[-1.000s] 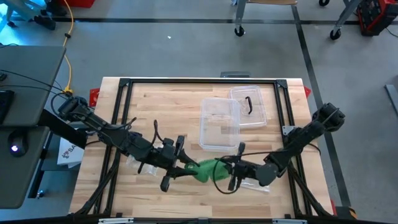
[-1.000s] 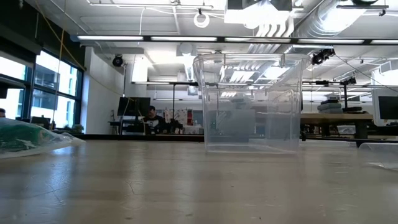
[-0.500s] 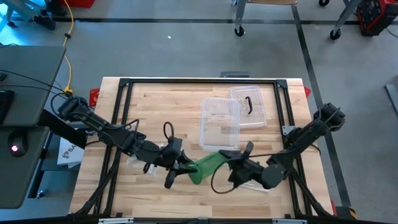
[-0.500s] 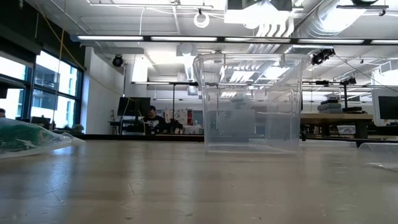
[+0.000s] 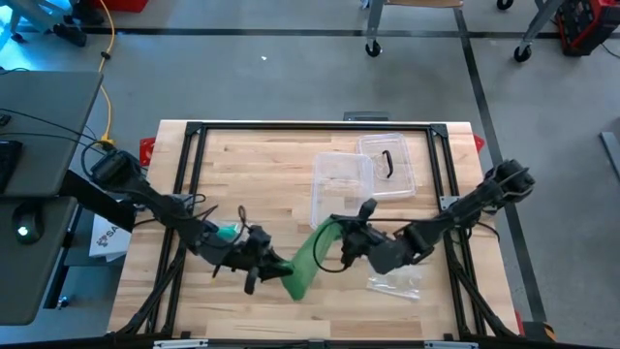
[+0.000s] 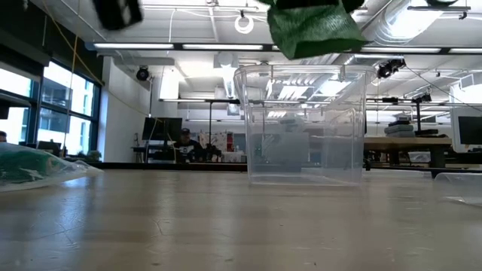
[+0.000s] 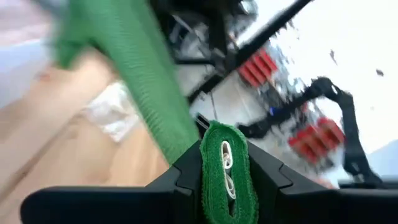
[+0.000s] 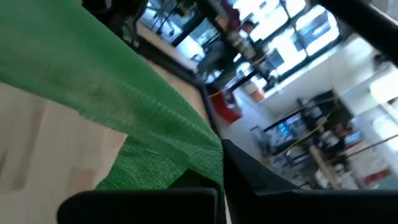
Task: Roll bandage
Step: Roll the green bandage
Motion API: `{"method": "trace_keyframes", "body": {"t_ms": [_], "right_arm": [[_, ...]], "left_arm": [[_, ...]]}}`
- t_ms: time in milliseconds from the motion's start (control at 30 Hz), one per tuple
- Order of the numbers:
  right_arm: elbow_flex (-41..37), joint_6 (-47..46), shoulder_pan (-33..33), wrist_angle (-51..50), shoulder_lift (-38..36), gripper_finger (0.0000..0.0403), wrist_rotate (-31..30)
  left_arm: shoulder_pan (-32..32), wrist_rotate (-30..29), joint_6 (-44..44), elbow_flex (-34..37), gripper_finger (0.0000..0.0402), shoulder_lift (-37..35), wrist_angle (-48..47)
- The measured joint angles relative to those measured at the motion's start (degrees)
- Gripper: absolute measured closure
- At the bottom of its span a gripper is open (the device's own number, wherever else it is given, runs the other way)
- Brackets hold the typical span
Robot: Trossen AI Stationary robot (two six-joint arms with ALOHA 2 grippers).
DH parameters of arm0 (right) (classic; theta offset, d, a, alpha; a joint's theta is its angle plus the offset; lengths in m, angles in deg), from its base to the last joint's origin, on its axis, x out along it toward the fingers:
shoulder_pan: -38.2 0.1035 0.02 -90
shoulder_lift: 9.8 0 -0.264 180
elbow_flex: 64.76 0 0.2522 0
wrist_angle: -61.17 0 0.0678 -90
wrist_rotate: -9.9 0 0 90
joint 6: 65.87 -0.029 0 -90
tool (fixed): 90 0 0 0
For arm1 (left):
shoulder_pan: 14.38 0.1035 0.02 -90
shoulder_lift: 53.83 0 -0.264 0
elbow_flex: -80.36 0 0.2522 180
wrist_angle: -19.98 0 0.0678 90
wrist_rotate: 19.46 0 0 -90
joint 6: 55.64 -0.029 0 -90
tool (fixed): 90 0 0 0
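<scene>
Since the earlier frame, the bandage [image 5: 308, 258] has been stretched between the left gripper [image 5: 274, 267] and right gripper [image 5: 347, 236] above the table [image 5: 252, 165]. Low view: bandage hangs overhead. Wrist views: each gripper is clamped on the bandage.

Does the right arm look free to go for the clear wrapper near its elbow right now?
Probably not. The right end effector is shut on the green bandage, whose other end the left end effector clamps. The wrapper lies uncovered close by, but reaching it would mean letting go first.
</scene>
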Motion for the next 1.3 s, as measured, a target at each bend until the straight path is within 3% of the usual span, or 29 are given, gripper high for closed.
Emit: {"method": "trace_keyframes", "body": {"t_ms": [100, 167, 267, 367, 500, 800, 900, 1100, 1300], "right_arm": [[0.0, -4.8, 2.0, -3.6, 1.1, 0.0402, -1.9], [0.0, -2.9, 4.1, -4.1, 1.8, 0.0402, -6.0], [0.0, 4.9, 7.2, -1.1, 2.1, 0.0402, -14.3], [0.0, 16.7, 8.9, 7.1, 2.1, 0.0402, -18.8], [0.1, 31.7, 10.4, 20.1, 2.0, 0.0402, -19.7], [4.4, 33.3, 10.1, 18.1, 1.9, 0.0403, -18.2], [3.5, 26.3, 8.3, 15.2, 1.6, 0.0403, -18.4], [0.2, 3.2, 7.0, 5.0, 1.5, 0.0403, -17.5], [0.0, -25.5, 7.0, -5.6, 1.5, 0.0398, -9.6]], "left_arm": [[-1.1, -5.6, 2.9, 7.3, 0.0333, 0.0, 7.3], [-1.5, -6.6, 5.8, 11.2, 0.0333, 0.0, 11.1], [-1.9, -7.1, 10.8, 15.1, 0.0333, 0.0, 12.6], [-1.8, -6.9, 13.9, 16.6, 0.0333, 0.0, 13.0], [-1.8, -6.2, 13.4, 16.8, 0.0333, 0.0, 13.0], [-2.0, -5.2, 12.7, 16.8, 0.0332, 0.1, 12.9], [-2.0, -4.7, 8.5, 15.9, 0.0332, 0.1, 15.7], [-2.0, -0.8, -3.8, 10.4, 0.0332, 0.2, 21.6], [-0.7, -1.1, -11.7, 4.6, 0.0332, 0.2, 21.5]]}}
